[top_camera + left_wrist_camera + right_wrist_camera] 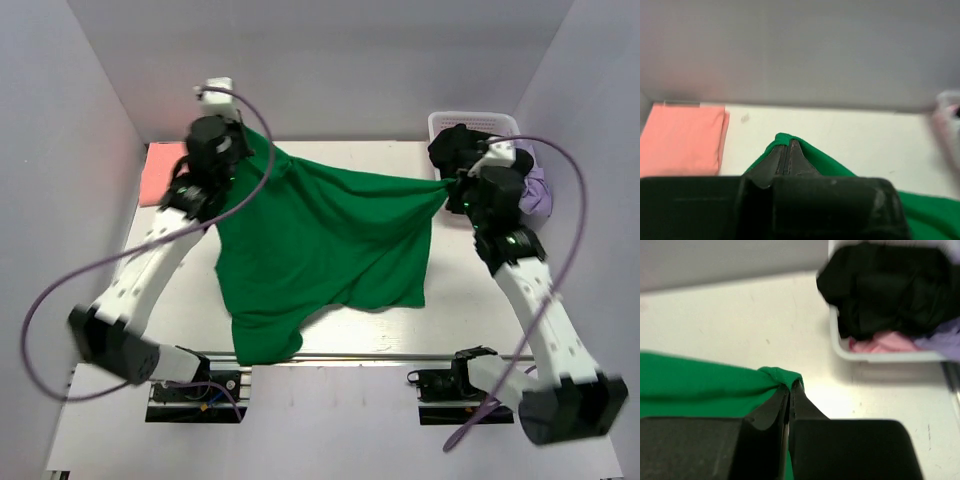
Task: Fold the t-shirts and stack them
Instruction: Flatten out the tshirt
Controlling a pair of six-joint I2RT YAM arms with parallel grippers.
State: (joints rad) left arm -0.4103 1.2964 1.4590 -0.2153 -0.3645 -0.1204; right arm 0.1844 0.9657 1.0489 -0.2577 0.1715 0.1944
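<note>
The bright green t-shirt (320,240) hangs stretched between both grippers above the table, its lower part draping down to the near edge. My left gripper (262,150) is shut on its left corner; in the left wrist view the green t-shirt (840,160) wraps the closed fingertips (787,145). My right gripper (447,183) is shut on its right corner; in the right wrist view the green t-shirt (700,385) bunches at the fingertips (791,385). The salmon-pink t-shirt (160,172) lies folded flat at the back left, also in the left wrist view (682,140).
A white basket (470,125) at the back right holds black, pink and lilac clothes (890,295). White walls (330,60) close in the table on three sides. A metal rail (350,356) runs along the near edge between the arm bases.
</note>
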